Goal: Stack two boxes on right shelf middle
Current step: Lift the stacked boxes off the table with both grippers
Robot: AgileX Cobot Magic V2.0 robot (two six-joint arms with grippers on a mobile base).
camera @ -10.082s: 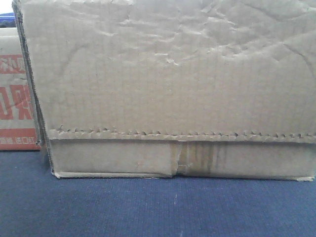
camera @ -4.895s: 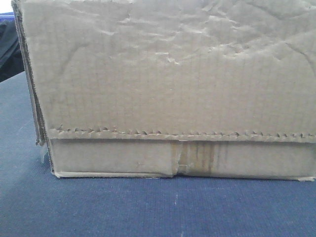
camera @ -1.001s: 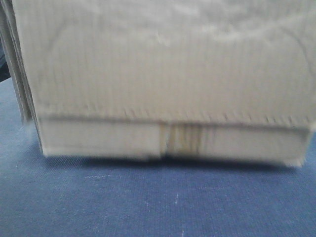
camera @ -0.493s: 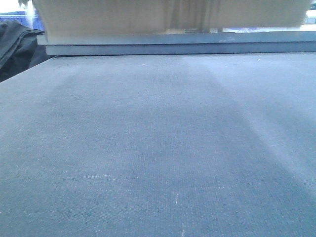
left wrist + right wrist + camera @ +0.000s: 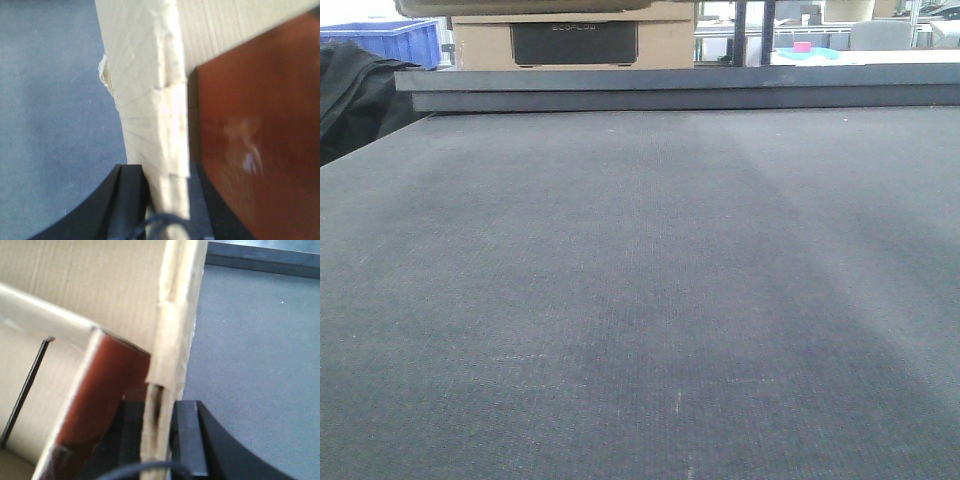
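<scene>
- Since half a second ago my box [image 5: 75, 280] has risen further above the mat [image 5: 640, 300]. Only its underside edge shows at the top of the front view.
- My left gripper [image 5: 167, 200] and right gripper [image 5: 159, 437] each pinch one wall edge of the box.
- Progress, I judge: carrying. The shelf is unseen and nothing is stacked yet.
- Materials: corrugated cardboard, frayed at the edges; dark, finely woven mat.

A dark grey desk [image 5: 640, 300] fills the front view and ends in a raised ledge [image 5: 670, 90]. Black cloth [image 5: 360, 95] lies at its left edge. Beyond stand a blue bin [image 5: 390, 40], a tan case [image 5: 480, 45] with a black ECOFLOW panel [image 5: 575, 43], and a pink thing [image 5: 802, 46] on a cyan dish [image 5: 815, 55].
</scene>
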